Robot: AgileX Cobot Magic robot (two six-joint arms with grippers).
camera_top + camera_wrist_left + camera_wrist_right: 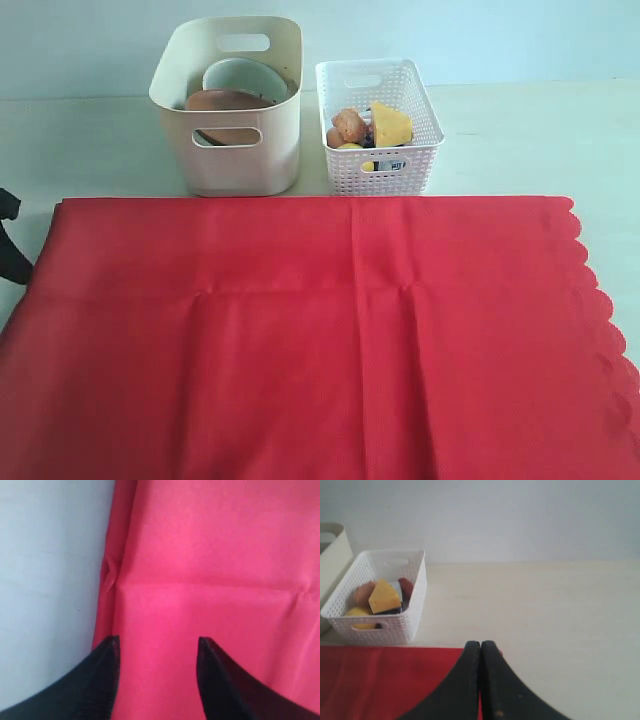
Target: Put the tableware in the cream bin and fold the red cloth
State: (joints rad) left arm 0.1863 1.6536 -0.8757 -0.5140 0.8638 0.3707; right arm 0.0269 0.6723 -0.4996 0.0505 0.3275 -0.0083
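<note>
The red cloth [320, 330] lies spread flat over the near table, with its scalloped edge on the right. Behind it stands the cream bin [245, 165], holding a round brown plate [228, 100] and a pale bowl [240, 75]; other tableware is hidden. In the left wrist view my left gripper [157, 640] is open over the red cloth [215, 555], close to its side edge, with nothing between the fingers. Only a black part of the left arm [10, 235] shows in the exterior view. My right gripper [481, 643] is shut, its tips over a far corner of the red cloth [380, 680].
A white lattice basket [385, 165] with a yellow cheese wedge [390, 122] and other food stands right of the cream bin. Bare pale table [520, 130] runs behind the cloth to the right. The right wrist view shows the basket [375, 625] and a bin wall [330, 555].
</note>
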